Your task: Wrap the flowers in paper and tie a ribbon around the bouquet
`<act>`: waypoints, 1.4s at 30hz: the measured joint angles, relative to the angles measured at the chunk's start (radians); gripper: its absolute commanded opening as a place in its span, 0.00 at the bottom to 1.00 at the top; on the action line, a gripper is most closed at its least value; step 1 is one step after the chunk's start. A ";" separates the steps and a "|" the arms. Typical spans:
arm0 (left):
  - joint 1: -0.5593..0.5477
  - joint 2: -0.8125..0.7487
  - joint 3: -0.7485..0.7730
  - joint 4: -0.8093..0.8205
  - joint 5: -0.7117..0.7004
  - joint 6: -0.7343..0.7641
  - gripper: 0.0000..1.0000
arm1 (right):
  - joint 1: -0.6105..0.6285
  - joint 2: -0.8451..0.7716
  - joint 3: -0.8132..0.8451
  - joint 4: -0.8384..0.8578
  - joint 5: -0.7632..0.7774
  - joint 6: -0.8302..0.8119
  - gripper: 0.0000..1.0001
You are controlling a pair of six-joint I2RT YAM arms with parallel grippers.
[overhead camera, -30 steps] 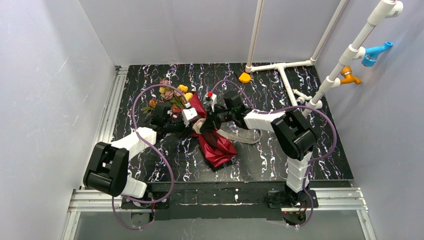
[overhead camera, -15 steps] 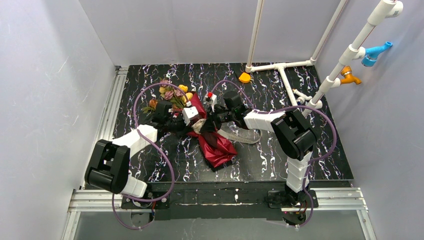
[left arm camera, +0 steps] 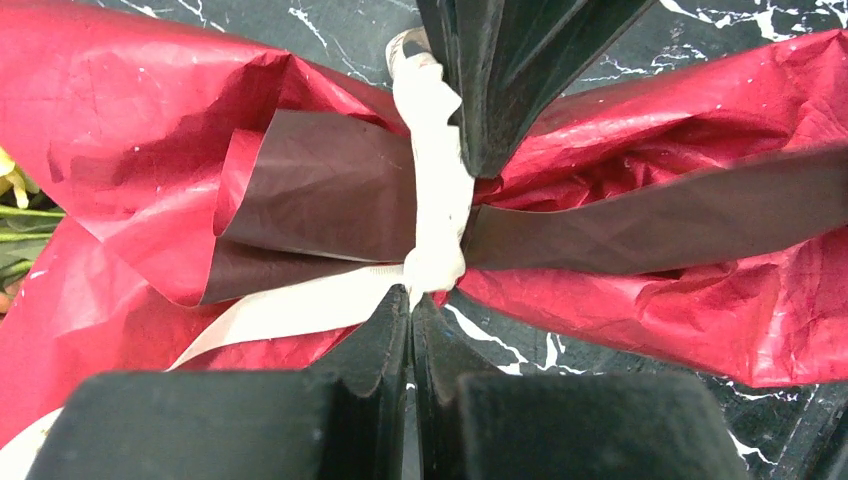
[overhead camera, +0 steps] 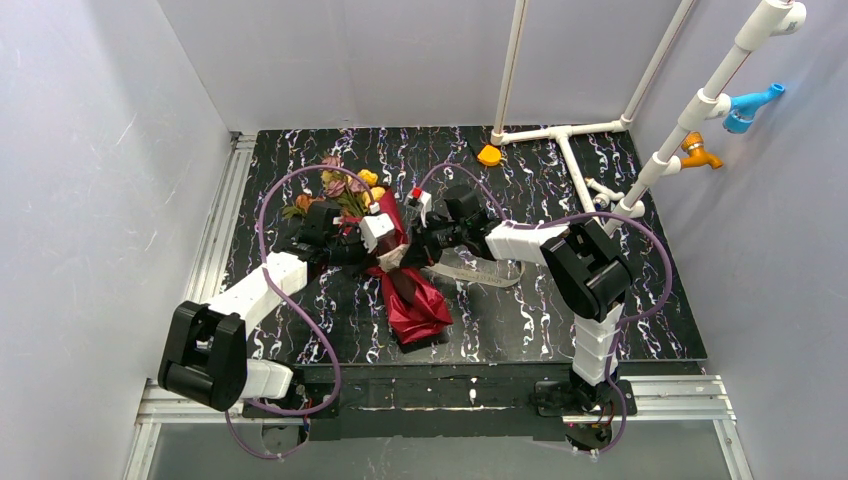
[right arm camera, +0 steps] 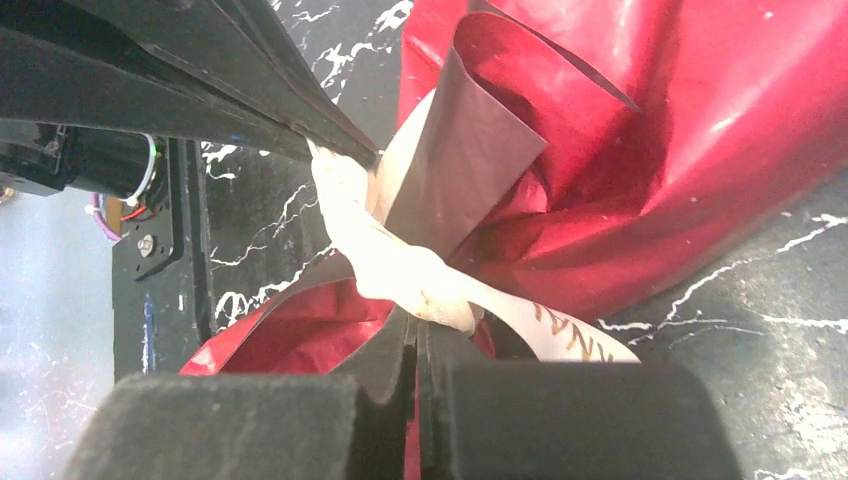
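The paper (overhead camera: 412, 305) of the bouquet (overhead camera: 385, 250) ended in a crumpled dark red tail nearest the table's (overhead camera: 600, 310) near edge, left of its middle. Farther in, both arms met at the bouquet's pinched waist, where the ribbon (left arm camera: 437, 200) circled the paper. The left gripper (left arm camera: 410, 303) was clenched on the ribbon where it bunched — fingers pressed together. The right gripper (right arm camera: 416, 338) was clamped on that same bunch from the opposite side. A loose ribbon end trailed rightward along the table. Beyond, the flowers (overhead camera: 340, 185) fanned toward the far left corner, and a small orange wedge (overhead camera: 488, 155) lay beside the white pipes (overhead camera: 560, 135) at the far edge.
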 measured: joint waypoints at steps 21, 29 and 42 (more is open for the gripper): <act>0.002 -0.008 0.000 -0.057 -0.155 -0.087 0.00 | -0.005 -0.145 0.033 -0.418 0.172 -0.011 0.01; -0.017 -0.105 -0.021 -0.095 -0.219 -0.100 0.00 | -0.005 -0.205 0.081 -0.552 0.395 0.028 0.01; -0.056 -0.322 -0.101 -0.194 -0.340 -0.083 0.00 | -0.001 -0.290 0.048 -0.527 0.697 -0.027 0.01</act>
